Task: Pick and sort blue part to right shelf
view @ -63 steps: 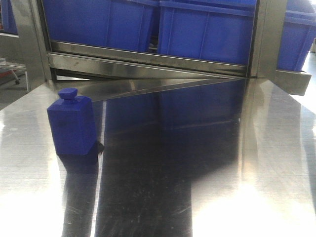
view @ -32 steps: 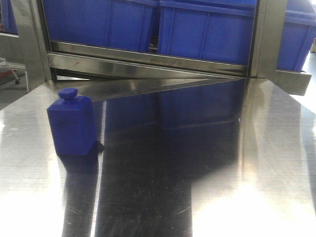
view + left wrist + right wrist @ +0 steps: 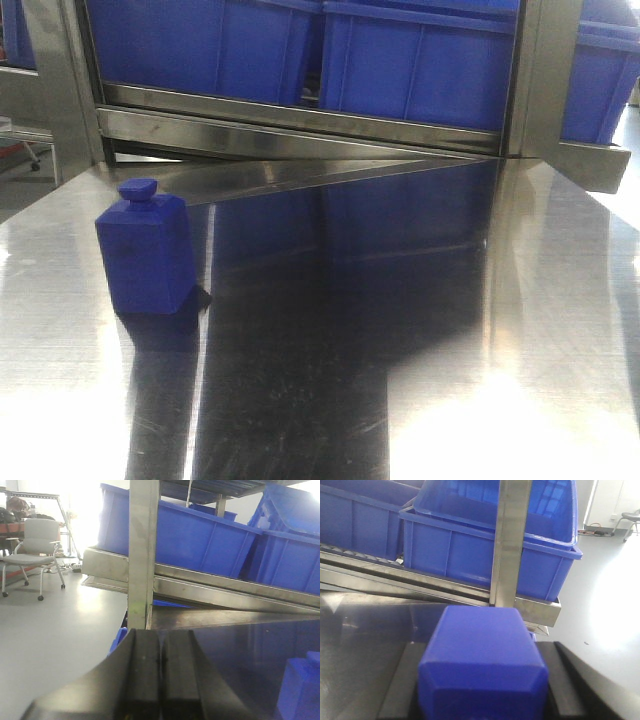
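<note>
Oddly, two blue pieces show.

Blue part (image 3: 147, 255) stands upright on the tabletop (image 3: 450, 330), near left, knob up, nothing touching it. No arm appears in the front view. The blue shape at the right edge of the left wrist view (image 3: 300, 690) is likely the same part.

Left fingers (image 3: 142, 670) are pressed together, empty, and pointed toward the far row of bins (image 3: 200, 535). Judged parked, with no share in the carry.

Right fingers (image 3: 567, 685) flank a second blue block (image 3: 482, 670) on both sides, close under the camera. They are pinching it, by the look, though the block hides the contact faces. Its chamfered edges suit the same kind of part. No knob is visible, so which end faces the camera is unclear.

Beyond the block are a shelf post (image 3: 510, 540) and a big blue bin (image 3: 460, 545) on the sloped rail. The block faces the rack, presumably because it is bound for the right shelf (image 3: 590, 155), far right past the post.

The upright part on the left is well apart from that shelf and probably waits its turn.

Risk: smooth plastic in a side pinch may slip.
</note>
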Available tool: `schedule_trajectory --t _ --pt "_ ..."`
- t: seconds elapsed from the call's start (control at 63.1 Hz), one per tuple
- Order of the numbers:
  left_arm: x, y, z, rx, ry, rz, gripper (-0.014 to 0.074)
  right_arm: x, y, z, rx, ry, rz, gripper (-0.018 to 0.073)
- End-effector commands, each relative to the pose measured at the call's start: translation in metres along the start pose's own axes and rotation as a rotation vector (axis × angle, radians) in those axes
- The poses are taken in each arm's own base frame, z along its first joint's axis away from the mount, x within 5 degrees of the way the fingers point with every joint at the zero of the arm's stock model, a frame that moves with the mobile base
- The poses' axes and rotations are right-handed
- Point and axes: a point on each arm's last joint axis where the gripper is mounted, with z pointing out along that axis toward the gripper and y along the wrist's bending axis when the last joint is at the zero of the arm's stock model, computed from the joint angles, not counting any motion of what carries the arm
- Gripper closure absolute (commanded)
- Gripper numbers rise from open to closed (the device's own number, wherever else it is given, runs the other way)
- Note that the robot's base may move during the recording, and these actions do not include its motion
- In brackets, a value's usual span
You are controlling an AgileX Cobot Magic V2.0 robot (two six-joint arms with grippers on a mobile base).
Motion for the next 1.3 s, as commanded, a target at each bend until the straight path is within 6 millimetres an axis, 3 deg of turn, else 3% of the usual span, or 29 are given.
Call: schedule_trajectory --t 0.0,0.174,0.412,0.634,0.776,1.03,1.283 --pt "-0.001 0.001 -0.001 -0.003 -0.081 -0.012 0.0473 -0.018 -0.001 -0.002 0.01 -0.115 -0.021 0.0115" --pt "-0.006 0.0 -0.001 -0.002 -0.076 -0.006 0.0473 -0.018 -0.001 -0.002 0.01 -0.115 -0.021 0.0115" --pt "-0.044 -0.007 0.015 0.051 0.082 -0.075 0.0473 -0.018 -0.001 -0.002 0.01 -0.115 -0.021 0.0115" --pt "-0.078 -0.018 0.056 0.11 0.226 -0.048 0.0473 -0.018 -0.001 -0.002 0.01 -0.115 -0.021 0.0115" --pt "-0.089 -0.025 0.086 0.124 0.35 -0.056 0.0473 -0.018 -0.001 -0.002 0.01 -0.115 -0.021 0.0115" --pt "-0.081 -0.047 0.142 0.18 0.672 -0.019 0.0464 -0.018 -0.001 -0.002 0.01 -0.115 -0.021 0.0115" --pt "-0.083 -0.078 0.187 0.208 0.912 -0.082 0.0226 -0.018 -0.001 -0.002 0.01 -0.115 -0.021 0.0115"
